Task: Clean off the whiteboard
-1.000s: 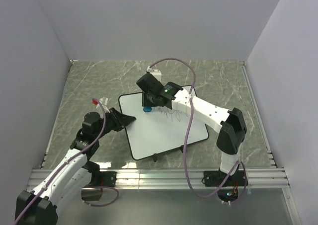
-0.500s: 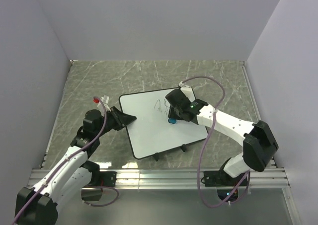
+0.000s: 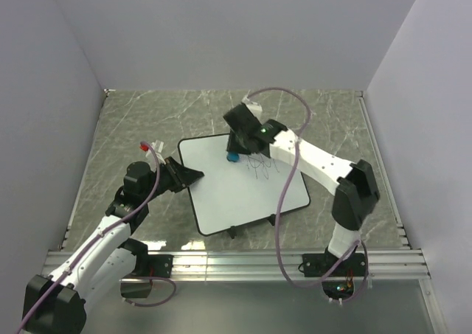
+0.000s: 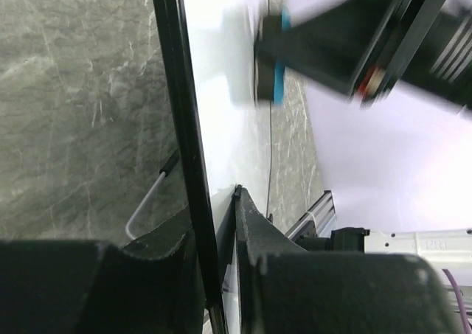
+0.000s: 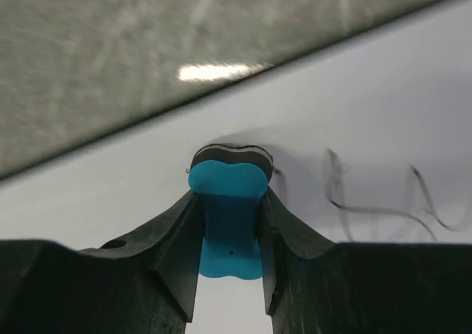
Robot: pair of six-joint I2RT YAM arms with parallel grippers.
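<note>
Eraser travel: the blue eraser (image 3: 232,158) now sits on the far left part of the board. Half a second ago it was right of the board's middle, and a second ago slightly further left than now.
Left gripper (image 3: 189,175): same place as before, jaws closed tight on the left rim of the whiteboard (image 3: 236,197). In the left wrist view one finger lies on each side of the black edge (image 4: 181,127).
Whiteboard position: raised above the marbled table (image 3: 140,120), near its middle and turned at a slant. Two small black feet (image 3: 232,233) stick out from the near edge. It has barely shifted.
Scribbles (image 3: 258,169): thin black lines on the far half of the board, just right of the eraser and apart from it (image 5: 369,201).
Right gripper (image 3: 235,152): narrow grip, with fingers (image 5: 181,223) pinching the eraser's blue sides (image 5: 227,183). The eraser's dark felt end meets the white surface (image 5: 442,91).
Cable (image 3: 284,201): purple, looping from the right wrist across the board's right part and down to the metal rail (image 3: 236,260).
</note>
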